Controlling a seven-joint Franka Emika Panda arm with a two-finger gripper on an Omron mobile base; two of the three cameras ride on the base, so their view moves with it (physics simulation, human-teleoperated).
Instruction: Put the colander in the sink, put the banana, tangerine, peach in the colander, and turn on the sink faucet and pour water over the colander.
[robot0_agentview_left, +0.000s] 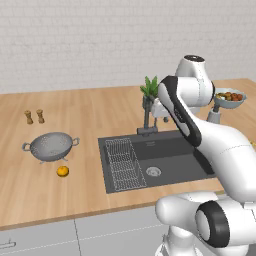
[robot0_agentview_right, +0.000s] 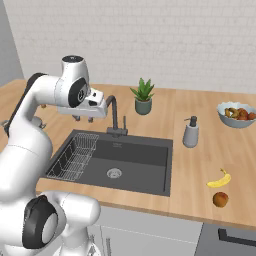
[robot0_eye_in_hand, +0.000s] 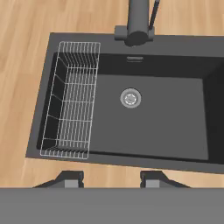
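Gripper (robot0_eye_in_hand: 111, 178) hangs over the sink (robot0_eye_in_hand: 148, 118), looking straight down; its two dark tips stand apart with nothing between them. In the right base view it sits beside the sink faucet (robot0_agentview_right: 114, 116), at about the height of the spout.

Below it: the basin holds just the wire rack (robot0_eye_in_hand: 72, 100) along one side and the round drain (robot0_eye_in_hand: 131, 98). No colander in it yet, no water seen.

Colander (robot0_agentview_left: 50, 146) rests upright on the wooden counter (robot0_agentview_left: 90, 115), well apart from the sink on its left side, a loop handle showing at each end. Tangerine (robot0_agentview_left: 62, 171) lies on the counter just in front of it, not touching. Banana (robot0_agentview_right: 220, 180) and peach (robot0_agentview_right: 220, 199) lie close together on the counter to the right of the sink, near the front edge. A pale blue fruit bowl (robot0_agentview_right: 236, 116), soap dispenser (robot0_agentview_right: 190, 132), potted plant (robot0_agentview_right: 143, 96) and two small shakers (robot0_agentview_left: 34, 117) also stand on the counter.

Judgement: first step not begun; colander must come first.

Risks:
- Colander wall is round and thin; a grasp on the rim may slip or tip it.
- Swinging left may clip the faucet, as the hand is close to it.
- Tangerine may roll if the colander is dragged.
- Wire rack narrows the free basin floor; colander could land tilted on it.
- Peach may be confused with fruit in the bowl.
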